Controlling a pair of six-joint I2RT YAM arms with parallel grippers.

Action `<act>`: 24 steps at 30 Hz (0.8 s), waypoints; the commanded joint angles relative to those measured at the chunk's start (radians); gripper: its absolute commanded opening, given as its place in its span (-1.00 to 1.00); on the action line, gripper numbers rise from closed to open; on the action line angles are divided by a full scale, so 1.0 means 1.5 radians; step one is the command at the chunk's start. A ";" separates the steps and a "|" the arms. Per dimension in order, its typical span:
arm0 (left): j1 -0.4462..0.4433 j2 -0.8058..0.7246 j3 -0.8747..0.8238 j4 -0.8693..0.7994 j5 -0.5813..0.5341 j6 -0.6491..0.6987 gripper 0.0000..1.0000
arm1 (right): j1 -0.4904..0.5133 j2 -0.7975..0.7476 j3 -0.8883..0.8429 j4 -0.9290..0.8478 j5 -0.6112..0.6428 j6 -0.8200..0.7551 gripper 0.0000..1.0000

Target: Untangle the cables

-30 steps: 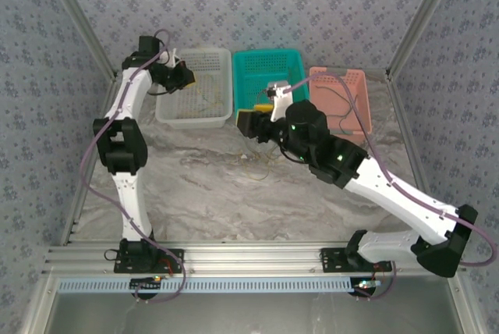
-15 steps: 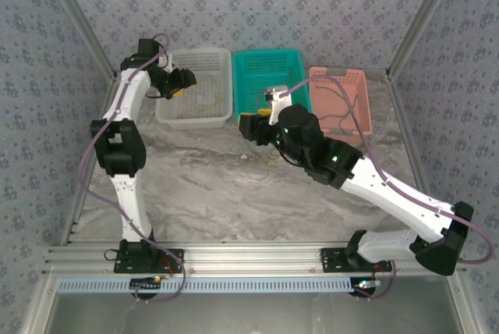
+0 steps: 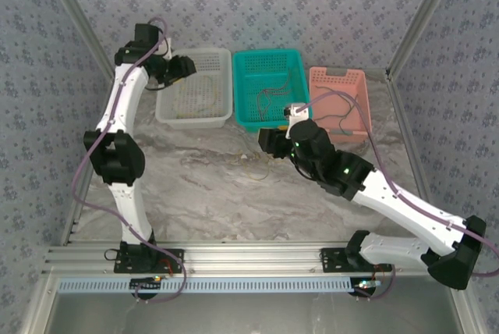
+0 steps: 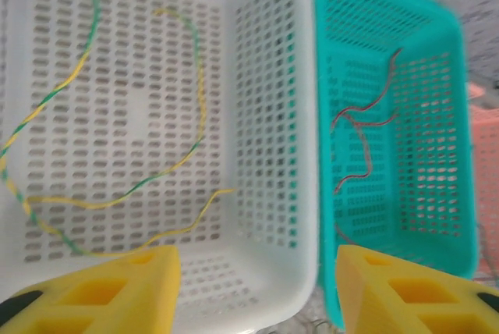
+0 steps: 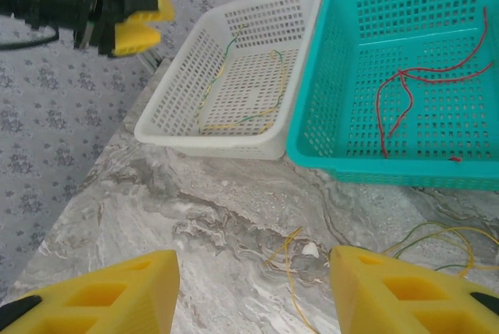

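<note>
Three baskets stand at the far edge. Yellow-green cables (image 4: 203,108) lie in the white basket (image 4: 269,115), red cables (image 5: 401,75) in the teal basket (image 5: 323,76), and loose cables (image 5: 288,252) on the table (image 5: 156,201) near the right gripper (image 5: 253,295). Both grippers gape empty, the left gripper (image 4: 257,303) over the white basket.

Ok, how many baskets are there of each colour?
White basket: 1
Teal basket: 1
Pink basket: 1
Total: 3 baskets
</note>
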State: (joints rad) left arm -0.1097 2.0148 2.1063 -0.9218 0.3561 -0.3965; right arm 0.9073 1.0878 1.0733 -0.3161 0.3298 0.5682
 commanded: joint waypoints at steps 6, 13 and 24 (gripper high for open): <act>-0.141 -0.311 -0.411 0.158 -0.111 -0.101 -0.07 | -0.031 0.014 -0.101 -0.027 0.012 0.000 0.02; -0.333 -0.400 -0.771 0.448 -0.192 -0.386 0.07 | -0.039 -0.002 -0.184 -0.025 0.004 0.026 -0.07; -0.421 -0.323 -0.823 0.612 -0.269 -0.626 0.28 | -0.026 -0.095 -0.243 -0.040 0.014 0.067 -0.08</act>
State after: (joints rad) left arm -0.7227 1.5097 0.8280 -0.1020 0.0116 -1.2091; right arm 0.8612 0.9707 0.7284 -0.3569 0.3305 0.6357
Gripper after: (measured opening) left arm 0.635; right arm 0.458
